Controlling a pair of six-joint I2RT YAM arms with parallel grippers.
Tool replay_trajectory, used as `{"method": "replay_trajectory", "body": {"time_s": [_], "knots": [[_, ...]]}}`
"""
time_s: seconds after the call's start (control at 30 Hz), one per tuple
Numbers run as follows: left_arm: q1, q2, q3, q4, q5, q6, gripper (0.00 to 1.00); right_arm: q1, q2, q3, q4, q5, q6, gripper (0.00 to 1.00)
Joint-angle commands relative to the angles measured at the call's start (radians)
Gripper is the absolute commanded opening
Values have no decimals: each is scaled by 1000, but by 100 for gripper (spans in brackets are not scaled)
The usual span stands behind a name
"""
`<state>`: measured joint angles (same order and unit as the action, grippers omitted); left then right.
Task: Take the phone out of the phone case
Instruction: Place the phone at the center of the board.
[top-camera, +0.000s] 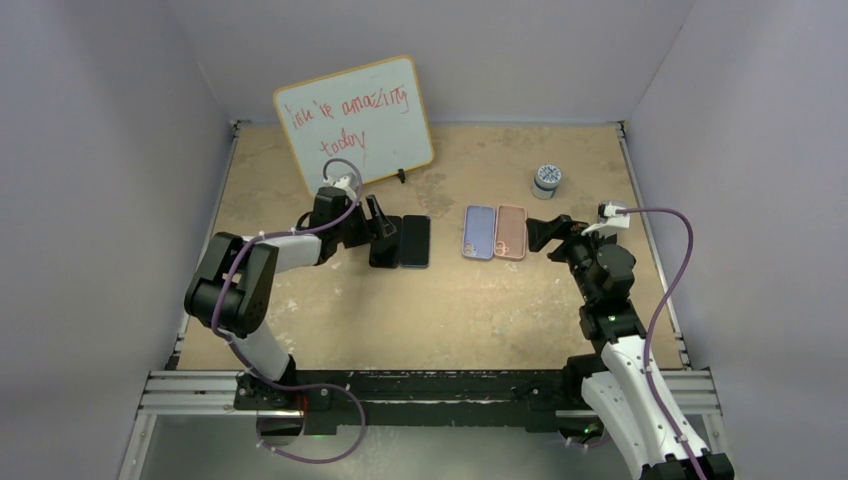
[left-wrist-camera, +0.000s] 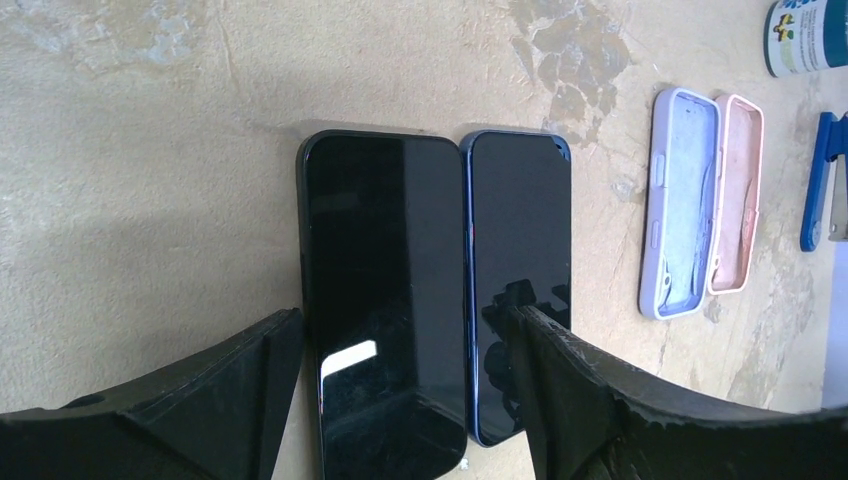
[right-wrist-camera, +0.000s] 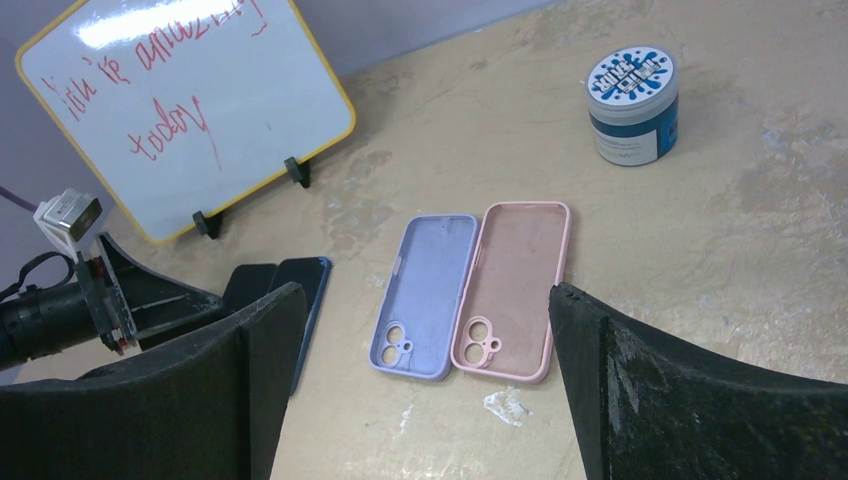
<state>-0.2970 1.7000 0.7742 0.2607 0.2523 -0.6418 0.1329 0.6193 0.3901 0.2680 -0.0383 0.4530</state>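
Observation:
Two phones lie side by side, screens up: a black one (left-wrist-camera: 385, 300) (top-camera: 386, 243) and a blue-edged one (left-wrist-camera: 520, 250) (top-camera: 416, 242). I cannot tell whether the black one's dark rim is a case. An empty purple case (right-wrist-camera: 425, 290) (top-camera: 479, 232) and an empty pink case (right-wrist-camera: 512, 285) (top-camera: 510, 232) lie open side up to their right. My left gripper (left-wrist-camera: 400, 335) (top-camera: 383, 232) is open, low over the back half of the black phone, its right finger (left-wrist-camera: 560, 380) over the black phone. My right gripper (right-wrist-camera: 425, 300) (top-camera: 542, 232) is open and empty, just right of the cases.
A whiteboard (top-camera: 355, 120) with red writing stands on a stand at the back left. A small blue-and-white jar (top-camera: 546, 180) (right-wrist-camera: 632, 105) stands behind the cases at the back right. White walls enclose the table on three sides.

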Motion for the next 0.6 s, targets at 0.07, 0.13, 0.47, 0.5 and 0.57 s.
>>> {"method": "replay_trajectory", "body": {"time_s": [0.07, 0.13, 0.47, 0.5, 0.57], "knots": [[-8, -33, 6, 61, 31, 11, 78, 5, -16, 6, 2, 28, -2, 92], [-8, -79, -2, 41, 7, 7, 81, 5, -17, 3, 3, 28, 1, 92], [-8, -541, -47, -226, -219, 54, 83, 5, -47, 7, -15, 35, 9, 93], [-8, -595, -45, -269, -242, 65, 83, 5, -55, 22, -37, 36, 5, 93], [-8, -701, -35, -363, -300, 89, 83, 5, -82, 53, -96, 59, 0, 94]]}}
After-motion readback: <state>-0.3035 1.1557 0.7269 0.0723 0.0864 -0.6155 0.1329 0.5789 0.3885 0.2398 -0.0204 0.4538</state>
